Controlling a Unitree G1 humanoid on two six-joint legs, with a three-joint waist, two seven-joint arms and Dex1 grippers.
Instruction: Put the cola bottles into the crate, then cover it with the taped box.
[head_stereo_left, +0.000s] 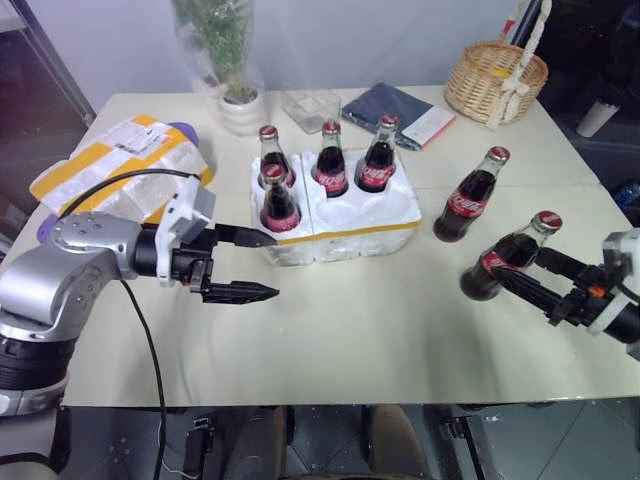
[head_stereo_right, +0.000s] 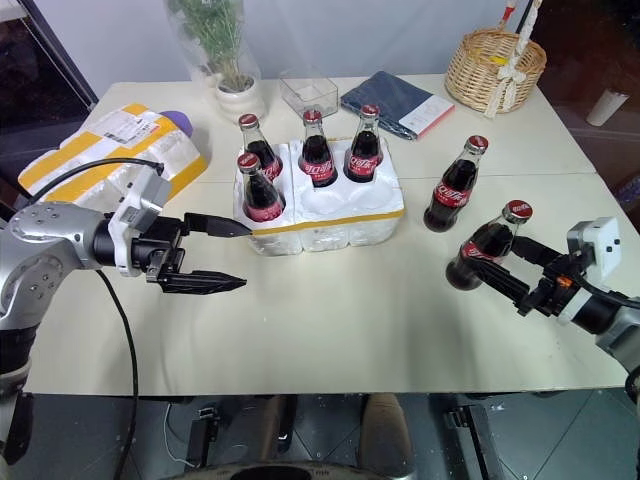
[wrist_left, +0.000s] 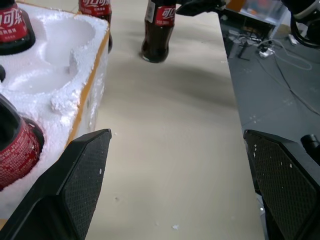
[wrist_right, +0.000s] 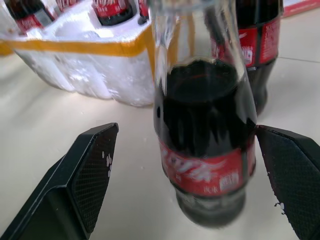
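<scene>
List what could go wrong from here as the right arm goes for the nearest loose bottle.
1. The right gripper has open fingers on either side of the near cola bottle, not yet closed; a bump could tip it over.
2. The second loose bottle stands close behind and could be knocked over.
3. The free wells sit in the crate's front row beside seated bottles, so lowering one in could strike a neighbour.

At the worktop's (head_stereo_left: 330, 330) far edge we see a wicker basket (head_stereo_left: 495, 82), a potted plant (head_stereo_left: 238, 95), a clear tub (head_stereo_left: 310, 108) and a folded blue cloth (head_stereo_left: 398, 113).
</scene>
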